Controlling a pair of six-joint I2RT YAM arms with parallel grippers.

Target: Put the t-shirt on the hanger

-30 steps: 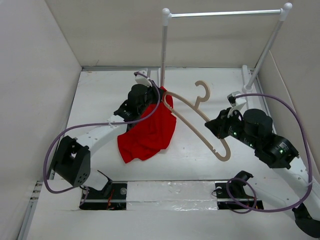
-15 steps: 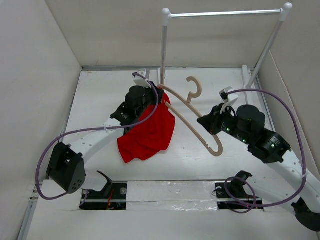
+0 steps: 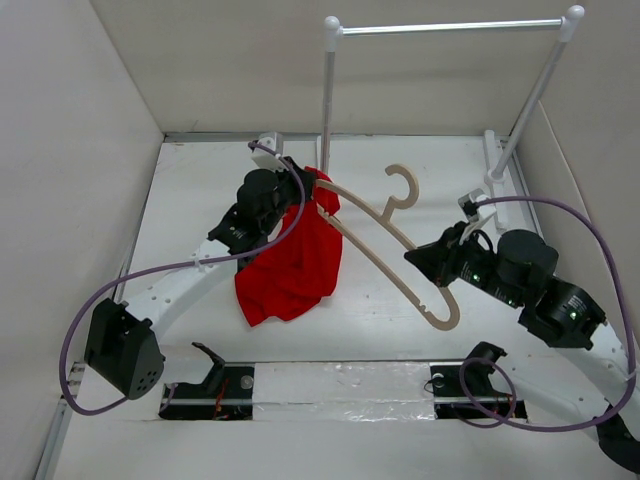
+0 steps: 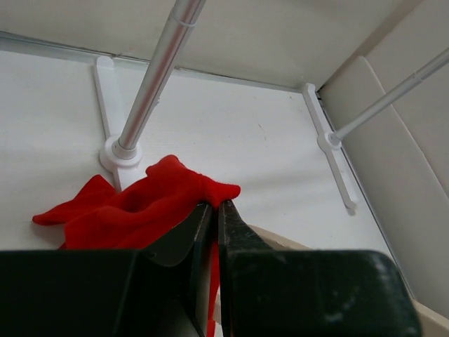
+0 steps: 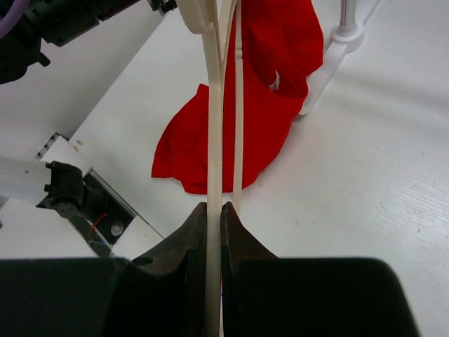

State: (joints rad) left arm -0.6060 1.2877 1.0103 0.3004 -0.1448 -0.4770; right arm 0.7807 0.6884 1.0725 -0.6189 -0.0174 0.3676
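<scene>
Top external: crumpled bright red cloth t-shirt (image 3: 295, 265) droops from the clenched left tool (image 4: 217, 207); right tool (image 5: 214, 208) grips thin beige hanger (image 5: 213, 126).

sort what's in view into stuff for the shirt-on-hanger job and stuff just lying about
For the job:
- t-shirt, pinched in the shut left jaws
- hanger, gripped in the shut right jaws

Just there:
- rack, standing at the back with nothing hung on it
</scene>
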